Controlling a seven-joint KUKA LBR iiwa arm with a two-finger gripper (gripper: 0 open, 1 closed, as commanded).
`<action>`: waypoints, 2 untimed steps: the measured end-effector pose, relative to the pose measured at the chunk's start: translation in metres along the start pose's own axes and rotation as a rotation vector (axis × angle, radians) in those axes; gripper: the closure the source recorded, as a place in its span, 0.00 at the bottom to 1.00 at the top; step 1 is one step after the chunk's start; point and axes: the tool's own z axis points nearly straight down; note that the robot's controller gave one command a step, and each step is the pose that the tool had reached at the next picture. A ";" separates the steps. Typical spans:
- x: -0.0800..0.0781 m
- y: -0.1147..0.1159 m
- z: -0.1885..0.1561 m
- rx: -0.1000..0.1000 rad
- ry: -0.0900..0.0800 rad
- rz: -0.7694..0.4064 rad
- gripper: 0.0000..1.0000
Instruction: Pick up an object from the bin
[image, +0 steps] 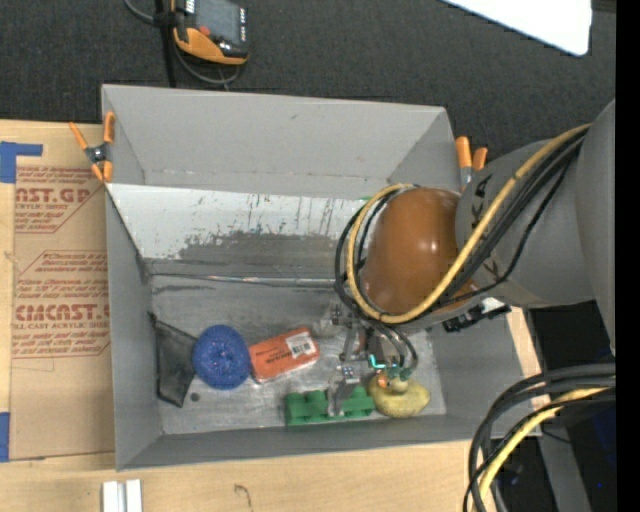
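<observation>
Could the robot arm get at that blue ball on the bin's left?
Probably yes. The blue ball lies uncovered, though a black piece and an orange packet sit close beside it. The gripper is down by the green block.

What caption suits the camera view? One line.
End effector above green block, beside yellow toy, in grey bin.

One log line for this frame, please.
gripper: low in bin, front right | over: green block, right end | beside: yellow toy | others: orange box, blue ball, black piece | grasp: unclear
</observation>
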 end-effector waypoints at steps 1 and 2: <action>-0.002 0.000 -0.004 0.000 -0.007 0.000 0.00; -0.040 0.045 0.057 -0.003 -0.020 -0.047 1.00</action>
